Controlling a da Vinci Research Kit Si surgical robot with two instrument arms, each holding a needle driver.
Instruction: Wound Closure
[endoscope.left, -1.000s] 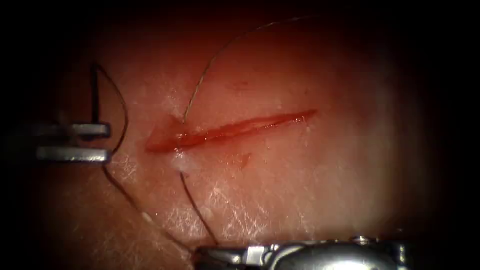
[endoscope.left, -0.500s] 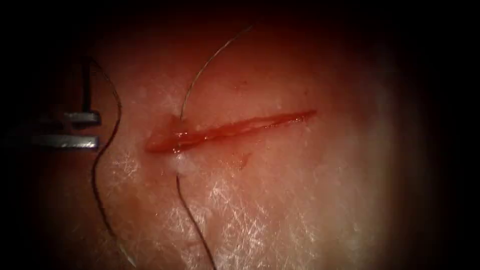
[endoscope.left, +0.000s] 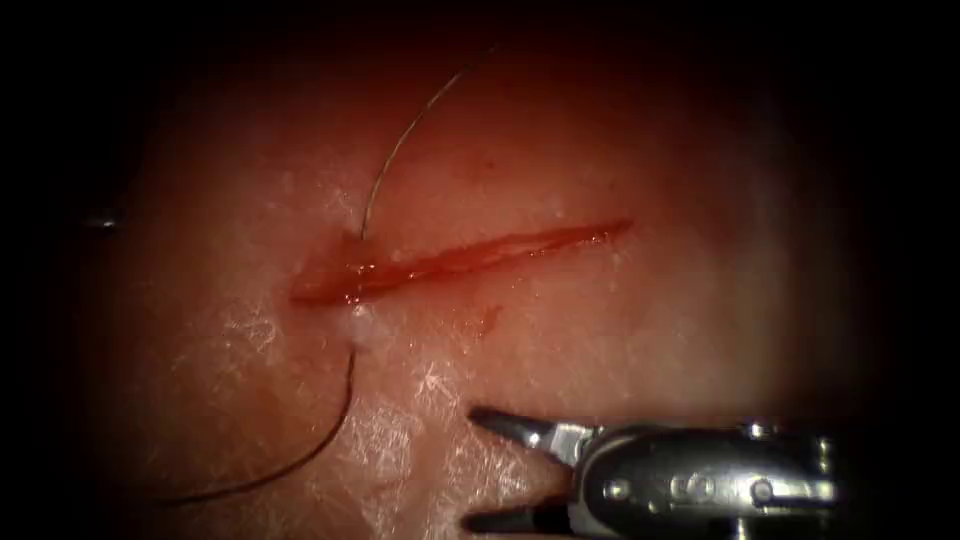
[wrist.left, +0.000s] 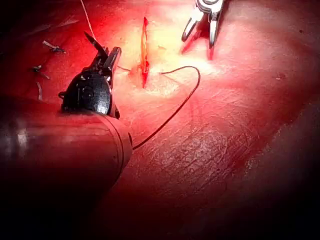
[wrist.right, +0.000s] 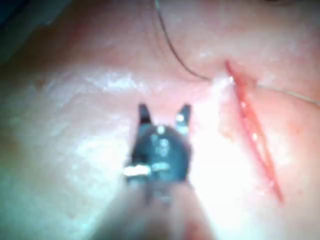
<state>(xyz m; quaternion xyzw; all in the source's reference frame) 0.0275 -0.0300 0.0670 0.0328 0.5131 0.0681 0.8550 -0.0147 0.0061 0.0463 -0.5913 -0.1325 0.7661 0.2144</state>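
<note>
A bench suturing scene on a slab of pork belly tissue (endoscope.left: 620, 340). A narrow red cut (endoscope.left: 460, 262) runs slantwise across it, wet with red fluid (endoscope.left: 345, 290) at its left end.

The right arm's tool (endoscope.left: 478, 467) lies low over the tissue, on the near side of the cut, its two jaws spread wide with nothing between them. The cut's left end lies ahead of its tips and a little to one side, apart from them.

A dark thread (endoscope.left: 320, 450) passes through the tissue at that left end. One run curves away on the far side; the other sweeps out from the stitch point, just ahead of the right tool's open jaws, toward the left of the cut.

In the left wrist view, the left arm's tool (wrist.left: 104, 50) hovers just beside the cut; I cannot tell whether its jaws are parted. I cannot make out the needle.

The thread looks thin, limp and probably slick, so a grip would likely hold best mid-run, flat between the jaws, clear of the stitch point. The tissue seems soft and tearable.
</note>
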